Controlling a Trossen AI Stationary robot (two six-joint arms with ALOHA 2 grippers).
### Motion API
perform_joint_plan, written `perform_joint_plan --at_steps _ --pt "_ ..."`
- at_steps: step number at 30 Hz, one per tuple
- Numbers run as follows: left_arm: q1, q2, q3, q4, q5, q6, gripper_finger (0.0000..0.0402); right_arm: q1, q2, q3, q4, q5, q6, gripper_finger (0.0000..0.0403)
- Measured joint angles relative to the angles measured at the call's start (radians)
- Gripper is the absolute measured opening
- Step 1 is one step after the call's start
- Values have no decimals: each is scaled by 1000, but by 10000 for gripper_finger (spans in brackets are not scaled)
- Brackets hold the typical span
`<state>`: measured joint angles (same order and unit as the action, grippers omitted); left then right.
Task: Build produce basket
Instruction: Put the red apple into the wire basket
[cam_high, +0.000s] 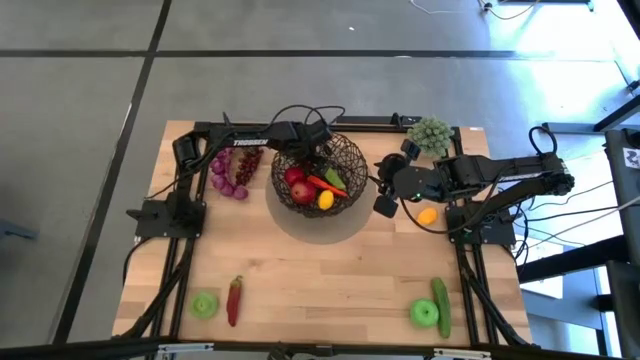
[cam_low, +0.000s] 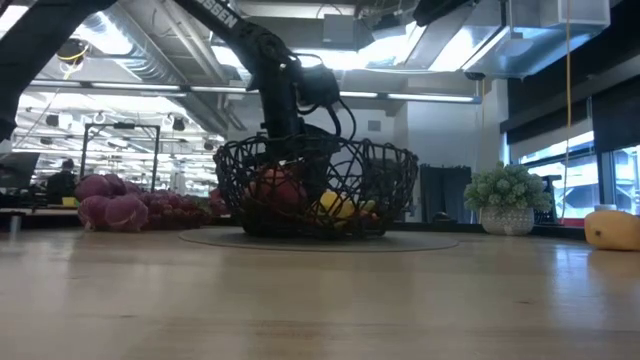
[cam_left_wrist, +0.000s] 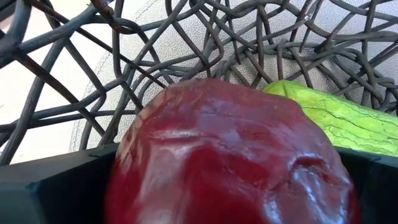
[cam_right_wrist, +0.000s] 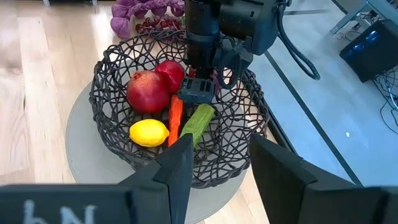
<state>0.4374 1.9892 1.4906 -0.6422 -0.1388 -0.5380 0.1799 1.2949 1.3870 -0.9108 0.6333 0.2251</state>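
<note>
Left claw (cam_right_wrist: 194, 87) around glossy red apple (cam_left_wrist: 230, 155)

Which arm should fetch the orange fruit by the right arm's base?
Right. Its open pincer hangs empty near the orange fruit, while the left pincer is inside the basket holding a red apple.

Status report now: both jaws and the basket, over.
Left gripper down in basket, shut on red apple. Right gripper open, empty, beside basket. Lemon, carrot, cucumber already in. Nothing in the way.
</note>
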Motion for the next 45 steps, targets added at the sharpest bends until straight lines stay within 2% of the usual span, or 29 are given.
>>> perform_joint_plan --at_steps 32,37,45 --pt "-40 0 0 -5 5 -8 322 0 0 0 1 -6 3 155" --pt "-39 0 0 -23 24 51 322 0 0 0 1 -6 3 155" --pt "-45 -6 2 -25 29 54 323 0 0 0 2 -6 3 155"
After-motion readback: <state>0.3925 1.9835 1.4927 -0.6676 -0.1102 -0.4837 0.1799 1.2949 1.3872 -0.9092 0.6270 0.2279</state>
